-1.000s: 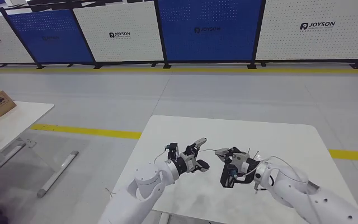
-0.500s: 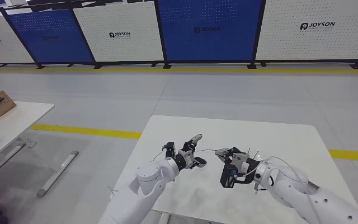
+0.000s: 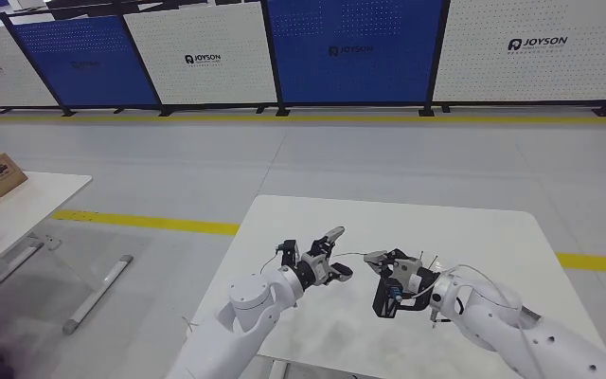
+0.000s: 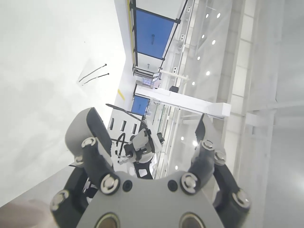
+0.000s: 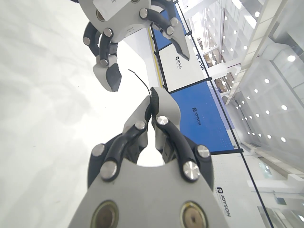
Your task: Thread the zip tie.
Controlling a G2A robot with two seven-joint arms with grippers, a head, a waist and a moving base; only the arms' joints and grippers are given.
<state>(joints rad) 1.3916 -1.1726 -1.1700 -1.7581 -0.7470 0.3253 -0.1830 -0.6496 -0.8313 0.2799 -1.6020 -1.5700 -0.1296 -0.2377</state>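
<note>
- The right gripper [image 5: 152, 100] is pinched shut on the thin black plastic zip tie [image 5: 140, 79], whose tail pokes straight out past its fingertips.
- The left gripper [image 5: 149, 68], spread wide and empty, sits just beyond that tail; the tip seems aimed at its gap.
- The bare white table [image 3: 473, 227] lies below both grippers, leaving open room.

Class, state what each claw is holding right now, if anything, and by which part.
The right claw pinches the zip tie along its strap, thin tail sticking out; the left claw is open and holds nothing.
</note>
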